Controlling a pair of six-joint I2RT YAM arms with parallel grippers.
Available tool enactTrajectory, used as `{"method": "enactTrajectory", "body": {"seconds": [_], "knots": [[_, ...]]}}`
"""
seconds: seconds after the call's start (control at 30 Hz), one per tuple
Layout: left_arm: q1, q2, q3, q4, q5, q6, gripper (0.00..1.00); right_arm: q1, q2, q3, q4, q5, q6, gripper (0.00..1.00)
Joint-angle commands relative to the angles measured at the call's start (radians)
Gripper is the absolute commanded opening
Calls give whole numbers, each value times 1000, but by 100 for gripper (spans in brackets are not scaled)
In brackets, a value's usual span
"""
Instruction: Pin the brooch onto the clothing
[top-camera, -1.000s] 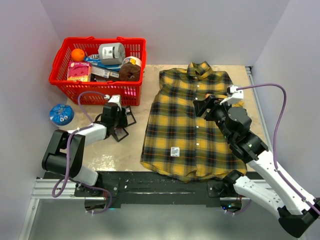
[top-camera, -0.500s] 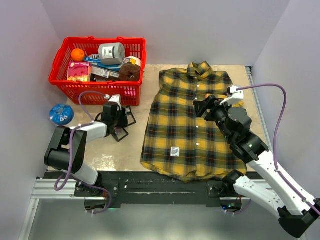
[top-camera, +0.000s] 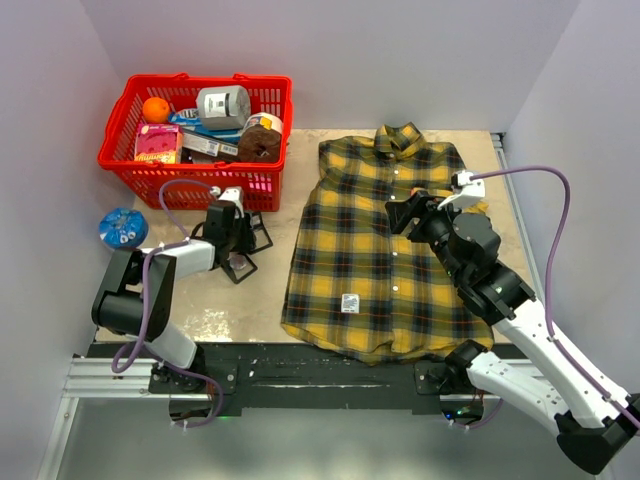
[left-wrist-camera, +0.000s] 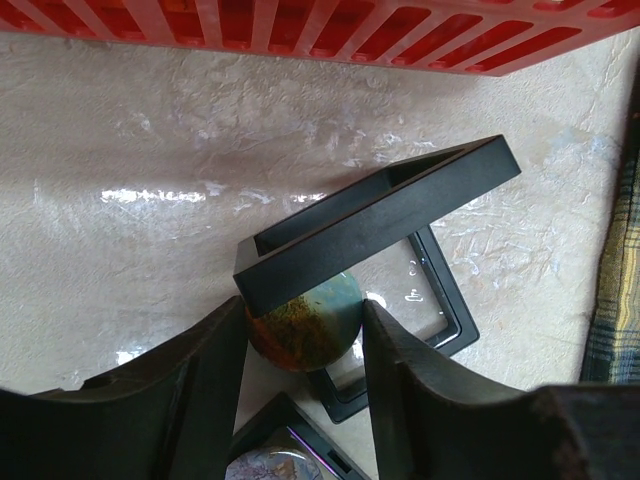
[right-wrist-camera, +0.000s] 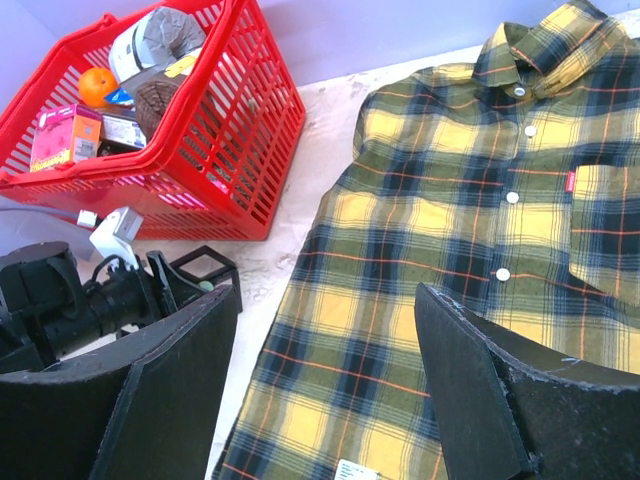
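The brooch (left-wrist-camera: 305, 330) is a round teal, orange and red stone, partly under the tilted lid of an open black display box (left-wrist-camera: 380, 225). My left gripper (left-wrist-camera: 303, 345) has a finger touching each side of the brooch, low over the table beside the basket (top-camera: 238, 250). The clothing (top-camera: 370, 250) is a yellow-and-dark plaid shirt lying flat, collar at the far end, white label near the hem; it also shows in the right wrist view (right-wrist-camera: 480, 230). My right gripper (top-camera: 405, 212) hovers open and empty above the shirt's middle (right-wrist-camera: 330, 390).
A red basket (top-camera: 200, 165) with groceries stands at the back left, just beyond the display box. A second black box with a purplish brooch (left-wrist-camera: 268, 465) lies close under the left fingers. A blue round object (top-camera: 122, 229) sits at the far left.
The left arm's elbow has shifted slightly; its gripper stays at the display box. The right arm and the shirt have not moved.
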Motion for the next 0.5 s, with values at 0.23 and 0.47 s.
{"method": "enactTrajectory", "body": {"seconds": [0.23, 0.47], "knots": [[9, -27, 10, 40, 14, -6, 40, -1, -10, 15, 21, 5, 15, 75], [9, -118, -19, 28, 25, -16, 35, -1, -18, 19, 14, 8, 10, 75]]}}
